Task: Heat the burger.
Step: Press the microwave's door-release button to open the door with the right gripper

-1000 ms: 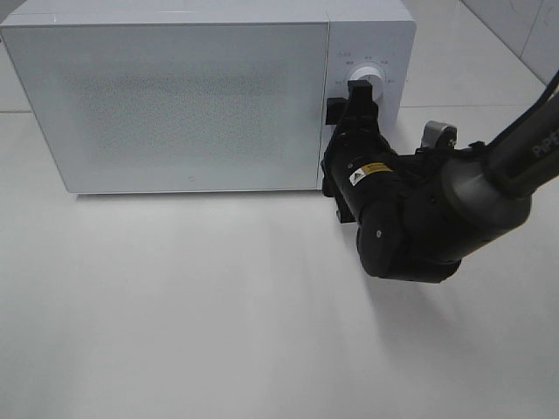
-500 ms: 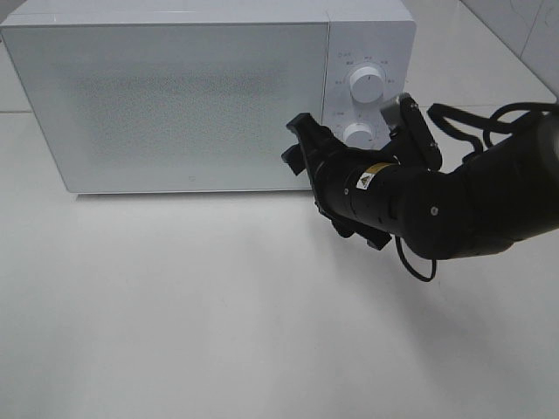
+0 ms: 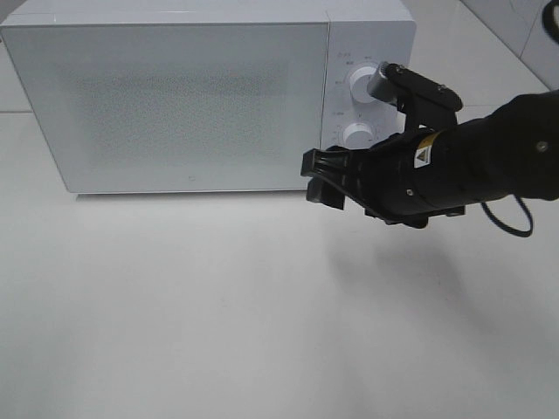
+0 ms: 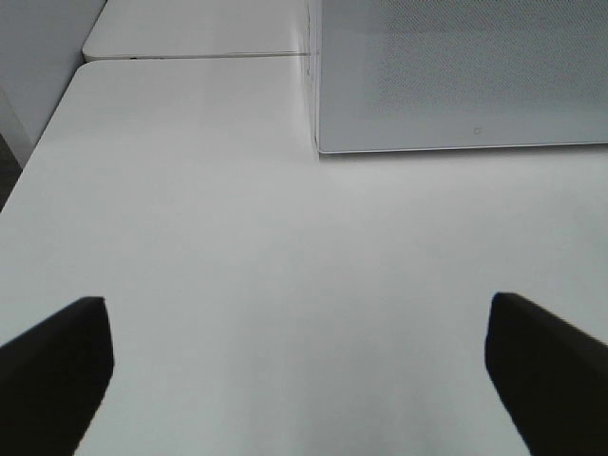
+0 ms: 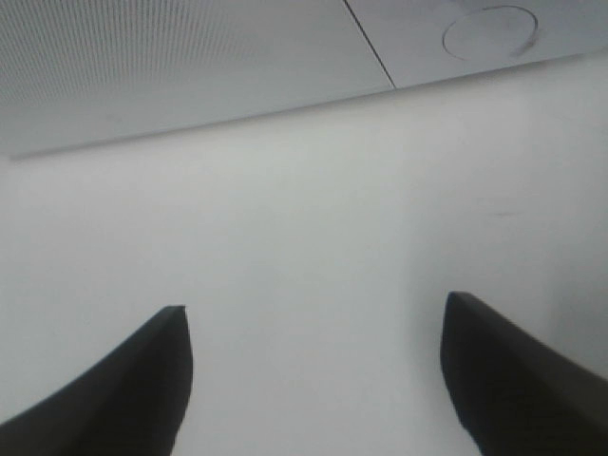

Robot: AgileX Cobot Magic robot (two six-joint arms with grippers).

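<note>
The burger is out of view in every frame. A white microwave stands at the back of the table with its door shut; its front also fills the upper part of the left wrist view and the right wrist view. My right gripper hangs in front of the microwave's lower right corner, pointing left, open and holding nothing. My left gripper is open wide over bare table and does not appear in the exterior high view.
Two round white knobs, upper and lower, sit on the microwave's right panel, just behind the right arm. The white table extends in front of the microwave. A seam and a second white surface lie beyond the table's far left.
The right arm has pulled back from the upper knob, swung down and turned, so its gripper now points left below the panel. The microwave door stays shut.
</note>
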